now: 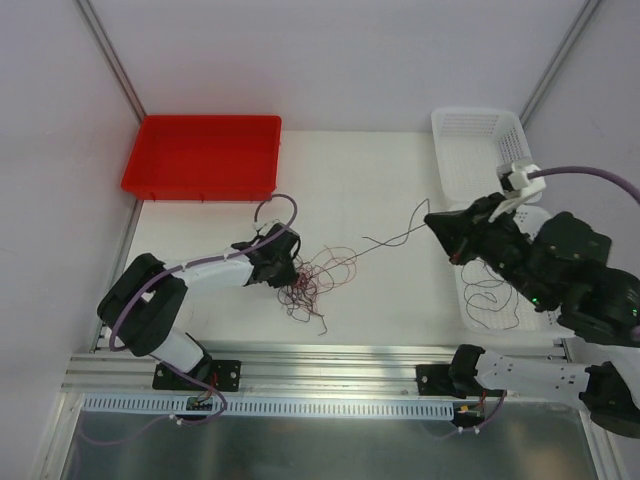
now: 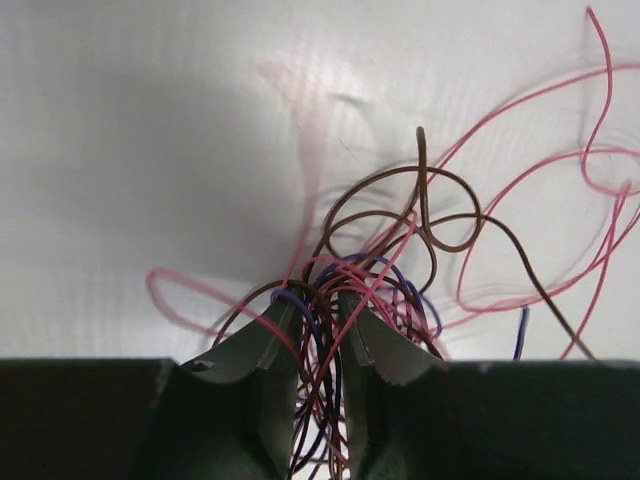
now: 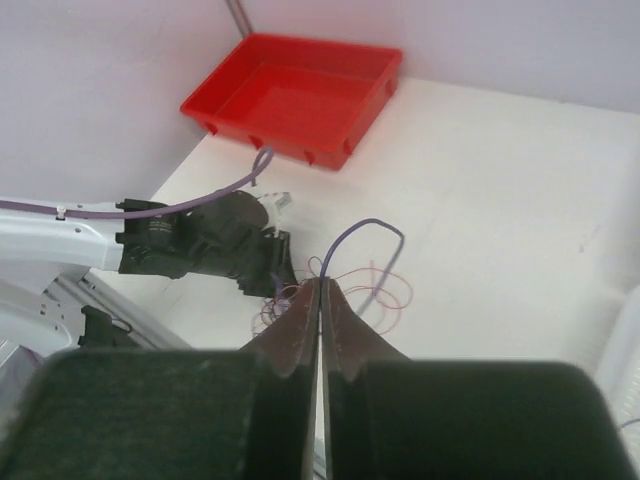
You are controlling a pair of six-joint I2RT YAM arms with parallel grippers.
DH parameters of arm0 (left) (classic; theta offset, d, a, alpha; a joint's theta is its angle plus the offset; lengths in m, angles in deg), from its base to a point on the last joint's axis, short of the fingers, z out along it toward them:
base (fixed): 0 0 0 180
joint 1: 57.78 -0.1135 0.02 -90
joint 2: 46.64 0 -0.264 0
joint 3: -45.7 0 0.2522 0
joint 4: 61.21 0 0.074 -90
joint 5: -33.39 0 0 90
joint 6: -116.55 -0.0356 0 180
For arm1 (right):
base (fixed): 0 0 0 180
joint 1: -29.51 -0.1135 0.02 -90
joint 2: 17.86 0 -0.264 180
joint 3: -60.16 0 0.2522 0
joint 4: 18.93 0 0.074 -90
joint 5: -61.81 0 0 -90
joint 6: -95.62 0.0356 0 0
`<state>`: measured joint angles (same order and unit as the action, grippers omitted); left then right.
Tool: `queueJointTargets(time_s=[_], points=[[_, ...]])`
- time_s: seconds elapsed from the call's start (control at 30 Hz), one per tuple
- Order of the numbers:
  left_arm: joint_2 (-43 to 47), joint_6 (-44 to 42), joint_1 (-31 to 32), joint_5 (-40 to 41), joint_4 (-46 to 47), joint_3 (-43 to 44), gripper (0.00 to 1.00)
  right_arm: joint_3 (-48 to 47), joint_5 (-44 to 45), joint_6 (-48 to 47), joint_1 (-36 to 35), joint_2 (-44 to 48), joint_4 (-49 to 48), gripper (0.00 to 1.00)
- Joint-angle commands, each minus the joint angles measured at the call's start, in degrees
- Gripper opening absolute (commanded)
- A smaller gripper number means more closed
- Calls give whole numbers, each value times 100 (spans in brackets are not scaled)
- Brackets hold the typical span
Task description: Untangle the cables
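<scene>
The cables (image 1: pixel 305 280) lie as a small tangle of pink, dark and purple wires on the white table. My left gripper (image 1: pixel 285 262) is down at the tangle's left side. In the left wrist view its fingers (image 2: pixel 318 300) stand a narrow gap apart, with several strands (image 2: pixel 400 250) running through the gap. My right gripper (image 1: pixel 432 220) hangs raised to the right, shut on one purple cable (image 3: pixel 360 228). This cable arcs out of the fingertips (image 3: pixel 321 285) and stretches as a thin line (image 1: pixel 385 240) back to the tangle.
A red tray (image 1: pixel 205 155) sits at the back left. A white basket (image 1: pixel 480 140) stands at the back right. Under the right arm, a white basket (image 1: pixel 470 315) holds a loose dark cable loop (image 1: pixel 495 305). An aluminium rail (image 1: pixel 320 375) runs along the near edge.
</scene>
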<state>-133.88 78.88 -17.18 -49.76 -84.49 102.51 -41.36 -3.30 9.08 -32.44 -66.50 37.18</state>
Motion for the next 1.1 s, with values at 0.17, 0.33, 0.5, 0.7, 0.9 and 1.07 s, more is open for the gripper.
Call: queueJointTargets(time_s=[0.17, 0.33, 0.5, 0.7, 0.9, 1.07], points=[[339, -610, -825, 519, -726, -103, 23, -627, 1150, -566, 25, 495, 731, 1], [269, -821, -1264, 519, -894, -33, 27, -882, 1185, -601, 25, 593, 836, 1], [234, -953, -1546, 677, -1078, -16, 33, -891, 1352, -610, 25, 724, 933, 1], [734, -1181, -1581, 301, -1114, -95, 39, -76, 1414, -373, 17, 690, 1083, 1], [1586, -1393, -1511, -315, -1096, -305, 40, 1934, 932, 496, 314, 269, 530, 1], [2193, -1463, -1336, -632, -1043, -569, 42, 3273, -290, 1138, 1271, -259, -393, 9]])
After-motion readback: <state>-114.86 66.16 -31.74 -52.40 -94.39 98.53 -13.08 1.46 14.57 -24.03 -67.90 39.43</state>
